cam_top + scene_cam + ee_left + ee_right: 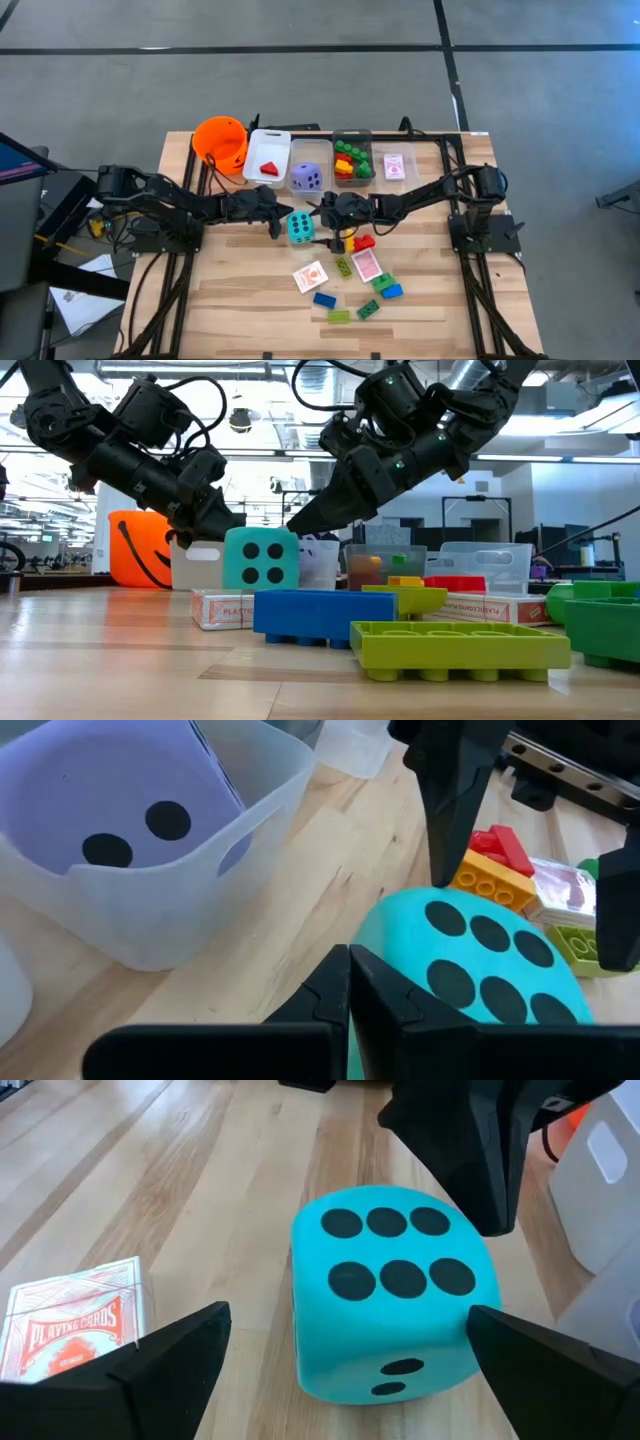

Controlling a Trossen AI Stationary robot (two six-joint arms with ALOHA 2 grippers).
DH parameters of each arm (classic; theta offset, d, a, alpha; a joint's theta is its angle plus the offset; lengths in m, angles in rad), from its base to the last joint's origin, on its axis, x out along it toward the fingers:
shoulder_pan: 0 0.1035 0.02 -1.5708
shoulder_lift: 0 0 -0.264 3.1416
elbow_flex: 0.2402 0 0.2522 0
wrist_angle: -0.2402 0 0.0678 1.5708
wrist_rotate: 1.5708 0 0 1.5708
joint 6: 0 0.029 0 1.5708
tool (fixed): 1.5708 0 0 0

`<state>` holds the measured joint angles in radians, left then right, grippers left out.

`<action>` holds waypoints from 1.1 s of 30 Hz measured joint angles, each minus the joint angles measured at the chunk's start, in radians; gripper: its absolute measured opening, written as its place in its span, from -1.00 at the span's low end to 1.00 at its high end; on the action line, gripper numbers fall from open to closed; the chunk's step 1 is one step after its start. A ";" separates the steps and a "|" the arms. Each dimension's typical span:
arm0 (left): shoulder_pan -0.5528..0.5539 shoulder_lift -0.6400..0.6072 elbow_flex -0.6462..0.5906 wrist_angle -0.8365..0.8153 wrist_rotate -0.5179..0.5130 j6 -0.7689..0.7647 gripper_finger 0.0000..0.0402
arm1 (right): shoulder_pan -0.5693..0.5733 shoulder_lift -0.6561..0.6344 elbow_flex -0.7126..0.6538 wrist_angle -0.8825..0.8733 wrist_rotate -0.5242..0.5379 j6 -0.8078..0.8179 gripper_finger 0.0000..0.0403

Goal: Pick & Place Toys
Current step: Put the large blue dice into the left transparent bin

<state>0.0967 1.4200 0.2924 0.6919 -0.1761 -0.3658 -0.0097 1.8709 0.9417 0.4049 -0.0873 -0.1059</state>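
The teal die [300,227] rests on the table, six face up. My right gripper [345,1360] is open and comes at it from the table's right, one finger on either side of the die [395,1295]. My left gripper [348,988] is shut, high beside the die's left side [480,960]. The purple die [306,178] lies in a clear bin and the red wedge [269,167] in a white bin. Two red-backed card packs [311,276] [367,264] and several small bricks [360,243] lie on the table in front of the die. My left gripper has its shut fingertips [360,982] right at the teal die's upper back left corner, slanting down from the table's left. I cannot tell whether they touch it. The die sits flat on the table.
An orange bucket [220,143] stands at the far left. Beside it is a row of bins, one with coloured bricks [351,160] and one with a card pack [396,166]. Loose blue and green bricks [368,309] lie toward the near edge. Bare wood [230,290] lies at the near left.
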 joint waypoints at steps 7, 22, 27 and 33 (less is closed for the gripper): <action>0.000 0.000 0.000 -0.004 0.000 0.016 -1.00 | 0.000 0.000 0.000 -0.006 0.017 0.000 0.99; 0.143 0.000 0.000 0.010 0.129 0.280 -1.00 | -0.002 0.000 0.000 -0.020 0.025 0.000 0.99; 0.228 0.000 0.047 0.003 0.320 0.308 -1.00 | -0.012 0.000 0.000 -0.020 0.024 0.000 0.99; 0.268 0.000 0.180 -0.235 0.420 0.373 -1.00 | -0.023 0.000 0.000 -0.034 0.025 0.000 0.99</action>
<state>0.3646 1.4200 0.4720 0.4574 0.2443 0.0070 -0.0323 1.8709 0.9417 0.3709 -0.0628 -0.1055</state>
